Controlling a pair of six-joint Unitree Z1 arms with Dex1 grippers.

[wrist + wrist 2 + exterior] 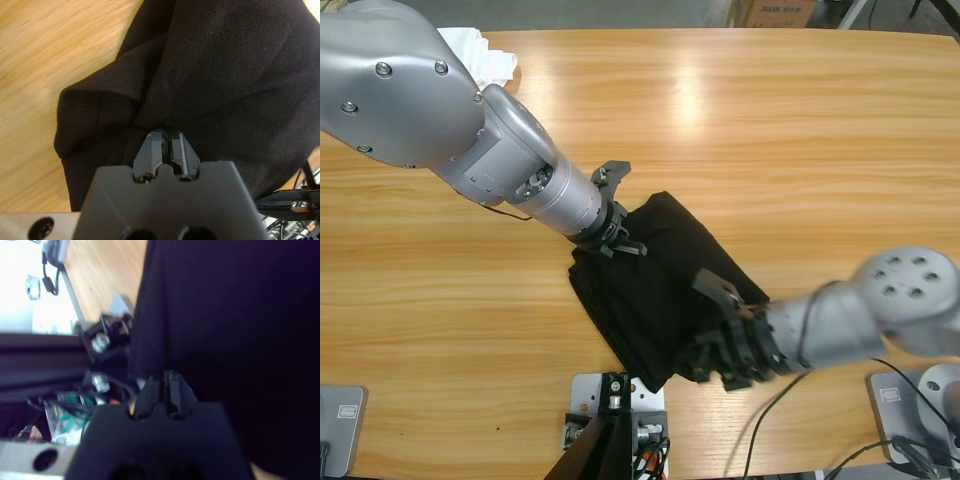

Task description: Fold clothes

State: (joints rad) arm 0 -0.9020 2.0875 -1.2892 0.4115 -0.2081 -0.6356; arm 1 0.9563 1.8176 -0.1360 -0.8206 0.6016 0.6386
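High view shows the black polo shirt [660,290] lying bunched and partly folded at the near middle of the wooden table [740,130], its lower corner just beside the table's near edge. Both grippers are at it. The left gripper [616,232] comes in from the upper left and sits at the cloth's upper left edge; in the left wrist view its jaws are pressed together with black fabric [210,75] pinched at their tips, the cloth creased around the pinch. The right gripper [725,355] reaches in from the right to the shirt's lower right edge; the right wrist view shows its jaws likewise closed against the dark fabric [230,315]. White garments [485,55] lie at the far left corner, well apart. Bare tabletop spreads wide to the far side and right.
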